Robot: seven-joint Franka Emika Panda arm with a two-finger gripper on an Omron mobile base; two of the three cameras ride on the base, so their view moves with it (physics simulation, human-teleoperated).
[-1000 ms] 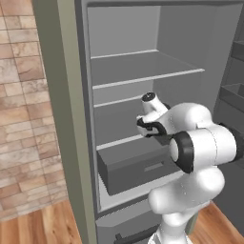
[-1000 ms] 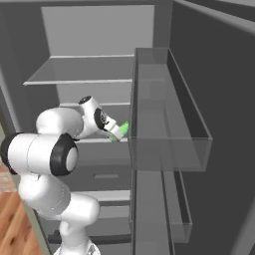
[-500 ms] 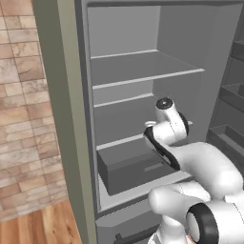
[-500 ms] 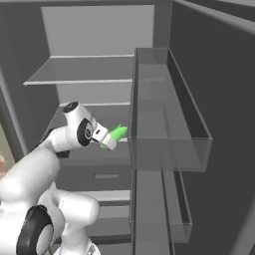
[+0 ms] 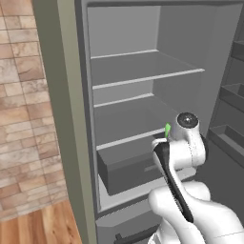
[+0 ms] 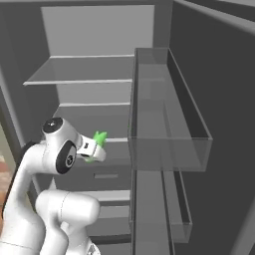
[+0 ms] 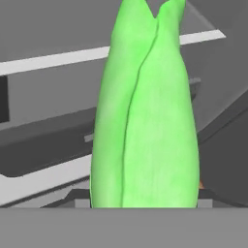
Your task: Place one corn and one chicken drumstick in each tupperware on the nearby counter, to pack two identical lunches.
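Arm swung rightward and lower since a second ago, bright green corn [image 7: 145, 121] in husk pointing up, clamped in the part-open gripper [image 6: 92, 148], before the open fridge's middle shelf [image 5: 128, 138]

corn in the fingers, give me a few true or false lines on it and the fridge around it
1. The gripper is closed on a green corn. True.
2. The corn lies on a fridge shelf. False: it is held up in the air, in front of the shelves.
3. The fridge door stands open. True.
4. The upper shelf holds a drumstick. False: nothing lies on it.
5. In the hand view the corn points up. True.
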